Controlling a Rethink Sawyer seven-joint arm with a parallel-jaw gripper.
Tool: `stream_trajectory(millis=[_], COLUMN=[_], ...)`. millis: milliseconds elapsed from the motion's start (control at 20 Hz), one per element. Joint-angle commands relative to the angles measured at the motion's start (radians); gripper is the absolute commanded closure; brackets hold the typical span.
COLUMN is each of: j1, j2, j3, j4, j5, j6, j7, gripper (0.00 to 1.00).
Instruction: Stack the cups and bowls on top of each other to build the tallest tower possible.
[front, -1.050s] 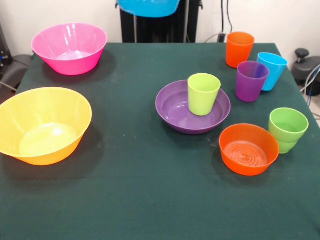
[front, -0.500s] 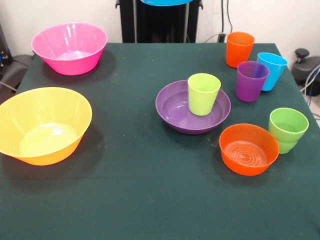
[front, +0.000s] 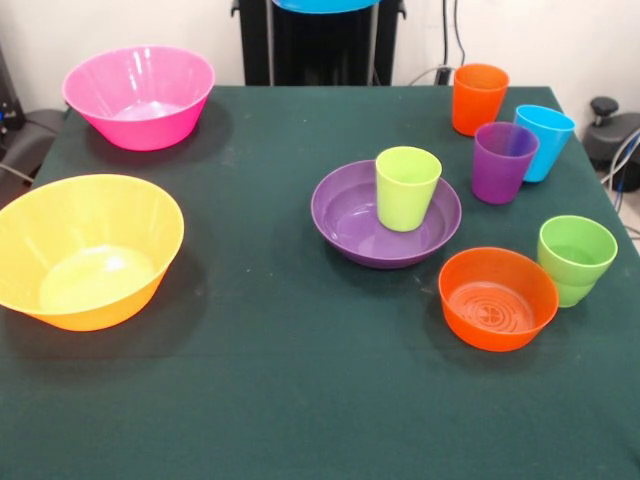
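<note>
Lime-yellow cup stands in purple bowl mid-desk; blue bowl hangs above the far edge; jaws hidden, state unclear.

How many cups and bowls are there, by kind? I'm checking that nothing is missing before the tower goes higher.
Cups: 5 - lime-yellow, orange, purple, light blue, green.
Bowls: 5 - pink, yellow-orange, wide purple, small orange, and a blue one only partly visible at the top edge.
Total: 10
</note>
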Motion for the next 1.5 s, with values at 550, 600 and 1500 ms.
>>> stream_trajectory(millis=[550,600,1500], j1=[-0.020,-0.020,-0.004], j2=[0.099,0.097,0.178], j3=[0.211,0.212,0.227], j4=[-0.033,-0.029,-0.055], j5=[0.057,0.060,0.070], j6=[0.136,0.138,0.236], j7=[0.136,0.133,0.217], gripper=[1.00,1.00,1.00])
